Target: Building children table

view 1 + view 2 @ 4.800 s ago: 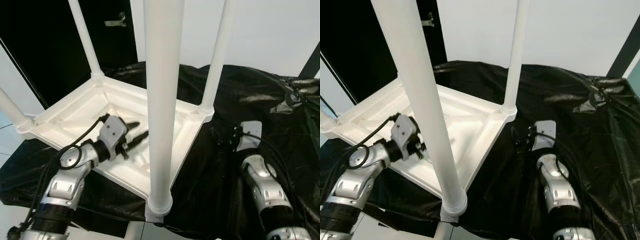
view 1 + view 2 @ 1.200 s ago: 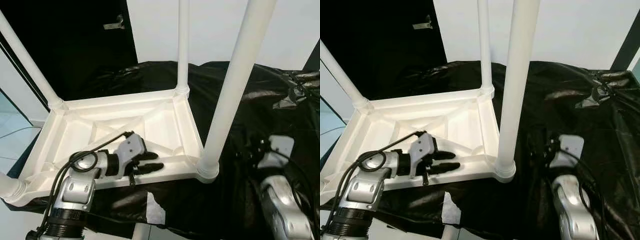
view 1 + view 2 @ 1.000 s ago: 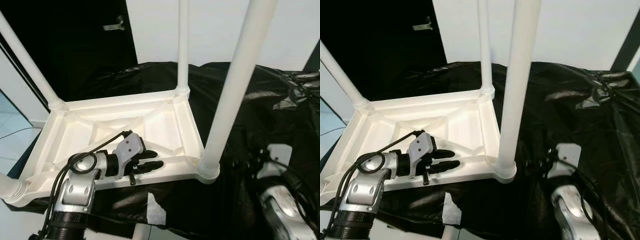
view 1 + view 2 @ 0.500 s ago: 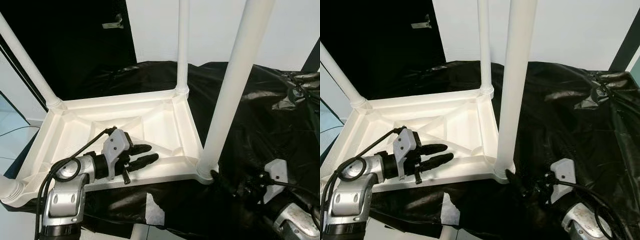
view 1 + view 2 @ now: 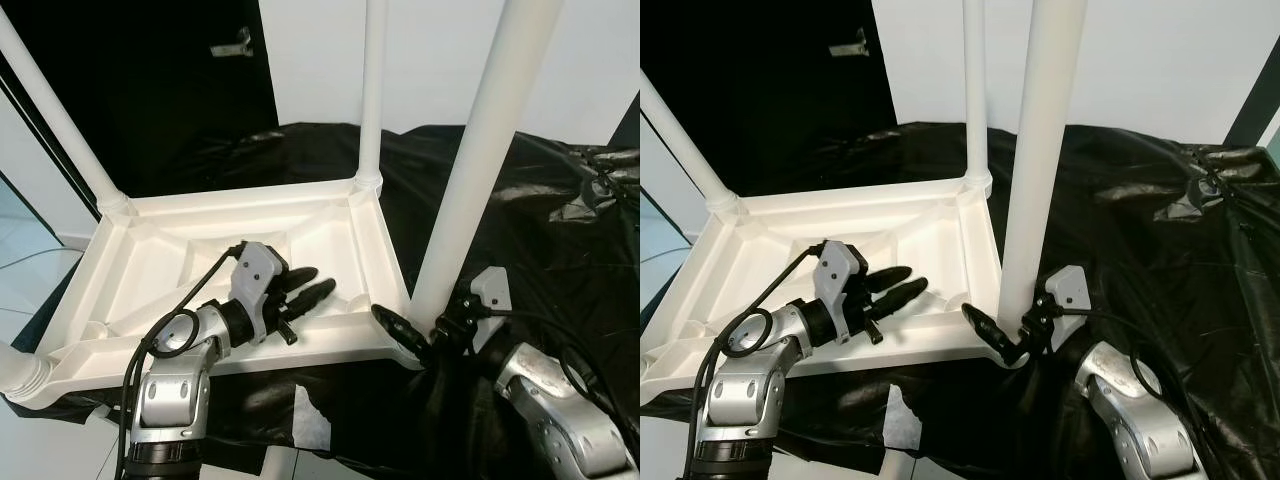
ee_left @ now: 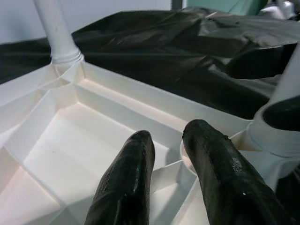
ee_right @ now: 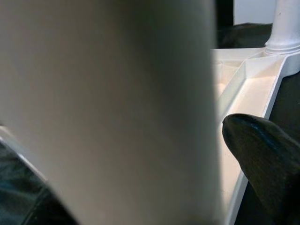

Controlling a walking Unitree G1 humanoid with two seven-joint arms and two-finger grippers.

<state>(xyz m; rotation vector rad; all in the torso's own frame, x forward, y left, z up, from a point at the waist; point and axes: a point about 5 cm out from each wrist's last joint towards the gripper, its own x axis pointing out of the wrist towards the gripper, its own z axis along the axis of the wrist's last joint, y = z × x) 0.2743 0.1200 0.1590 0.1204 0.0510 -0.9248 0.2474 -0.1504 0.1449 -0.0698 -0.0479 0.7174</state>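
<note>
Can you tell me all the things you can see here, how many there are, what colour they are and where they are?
Upside-down children's table top: one, white, lying on the black sheet, ribbed underside facing up.
Table legs: four, white, one standing up from each corner of the top; the near-left one shows just its base.
Black sheet: one, black and crinkly, spread under the table and out to the right.
Door: one, black, behind on the left, with a silver handle.
Wall: white, at the back.
Left gripper: one, black fingers a little apart, over the inside of the table top.
Right gripper: one, black fingers at the base of the near-right leg.
</note>
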